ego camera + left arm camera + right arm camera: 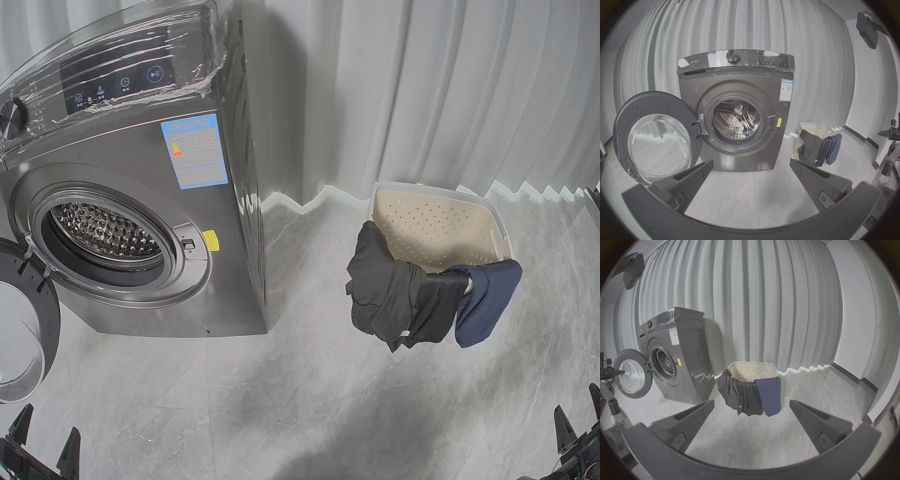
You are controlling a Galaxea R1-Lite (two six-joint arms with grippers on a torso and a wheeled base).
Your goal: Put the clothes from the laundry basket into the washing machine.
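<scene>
My left gripper point(750, 162) and right gripper point(751, 402) are both wide and empty, black garment point(394, 294) and navy garment point(487, 300) hang over the laundry basket's point(437, 187) front rim, well apart from the open washing machine point(231, 206); risk is that tugging one drags the other or tips the basket.

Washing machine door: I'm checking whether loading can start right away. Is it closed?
No, the washing machine door is swung wide open on its hinge, leaving the drum opening exposed.
</scene>
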